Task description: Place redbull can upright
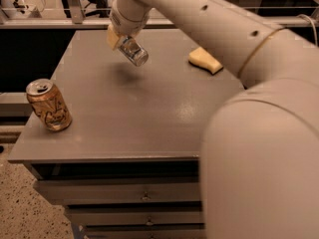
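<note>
The redbull can (133, 51), slim and silver, is held tilted in the air above the grey table (149, 113), its end pointing down to the right, with its shadow on the tabletop below. My gripper (121, 39) is shut on the can's upper part at the far middle of the table. One cream fingertip (112, 37) shows left of the can.
A wider gold-orange can (48, 106) stands upright near the table's front left edge. A yellow sponge-like piece (205, 60) lies at the back right. My arm (259, 113) fills the right side of the view. Drawers (144, 195) sit below the tabletop.
</note>
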Tool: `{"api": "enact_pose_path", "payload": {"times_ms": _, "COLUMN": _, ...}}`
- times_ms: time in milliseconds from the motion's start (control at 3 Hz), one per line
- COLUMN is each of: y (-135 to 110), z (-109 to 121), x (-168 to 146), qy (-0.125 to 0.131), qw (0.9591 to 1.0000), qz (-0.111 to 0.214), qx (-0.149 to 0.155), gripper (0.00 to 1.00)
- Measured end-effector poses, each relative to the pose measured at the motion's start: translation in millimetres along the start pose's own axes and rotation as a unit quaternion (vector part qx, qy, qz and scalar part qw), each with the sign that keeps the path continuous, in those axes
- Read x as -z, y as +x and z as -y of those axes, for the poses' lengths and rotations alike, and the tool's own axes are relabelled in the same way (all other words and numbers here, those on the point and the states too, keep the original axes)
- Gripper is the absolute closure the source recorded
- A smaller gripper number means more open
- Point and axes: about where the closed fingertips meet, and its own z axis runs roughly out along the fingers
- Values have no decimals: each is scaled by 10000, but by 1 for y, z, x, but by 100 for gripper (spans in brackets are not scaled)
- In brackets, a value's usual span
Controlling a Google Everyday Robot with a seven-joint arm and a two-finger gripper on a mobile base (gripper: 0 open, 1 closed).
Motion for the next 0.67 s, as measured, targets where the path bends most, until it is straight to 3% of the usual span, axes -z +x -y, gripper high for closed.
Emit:
{"api": "enact_pose_path", "payload": {"times_ms": 333, "y": 13, "z": -48, "x": 52, "qy": -720, "qw": 9931, "qz": 828, "qx": 422, "gripper": 100}}
{"api": "enact_pose_path", "payload": {"times_ms": 667, "y": 25, "z": -84, "x": 67, "qy": -1352, "qw": 9762, "qz": 1613, "qx": 531, "gripper": 100}}
